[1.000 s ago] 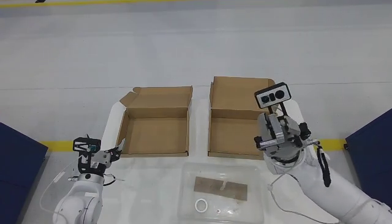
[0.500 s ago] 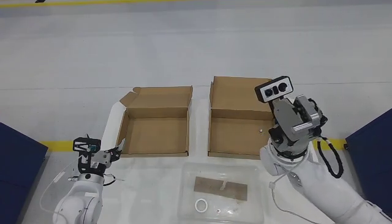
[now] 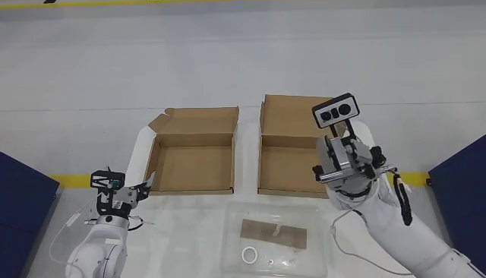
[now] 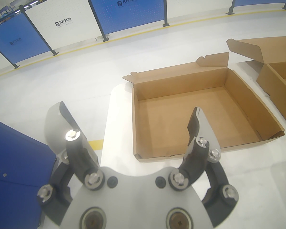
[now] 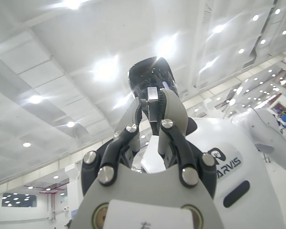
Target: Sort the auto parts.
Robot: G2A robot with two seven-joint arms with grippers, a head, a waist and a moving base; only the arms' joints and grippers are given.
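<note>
At the right of the top view, my right pincer (image 5: 153, 97) is raised well above the desk (image 3: 182, 217) and turned upward. Its wrist view shows it pinching a small metal part (image 5: 153, 113) between the fingertips. The hold looks narrow to me, with the part standing on end and only its sides caught. I judge that a quick turn of the wrist back down could let it twist or slide out. From that height it could bounce past the right box (image 3: 292, 168) or land in the left box (image 3: 194, 170), and either would spoil the sort.

At the lower left, the left pincer (image 4: 128, 108) hangs spread with nothing in it, just beside the left box's near corner. If I swing it inward carelessly, a finger could catch that cardboard wall and shove the box along.

I cannot make out what kind of part I am holding. The fingers cover its lower half, though its top shows clearly. In the top view my own arm covers the right box's near right corner, so anything lying there is unknown to me. In the clear tray (image 3: 230, 236), bottom centre, I make out a white ring (image 3: 249, 255) and a cardboard slip (image 3: 273, 234). Anything smaller is lost against the plastic.
</note>
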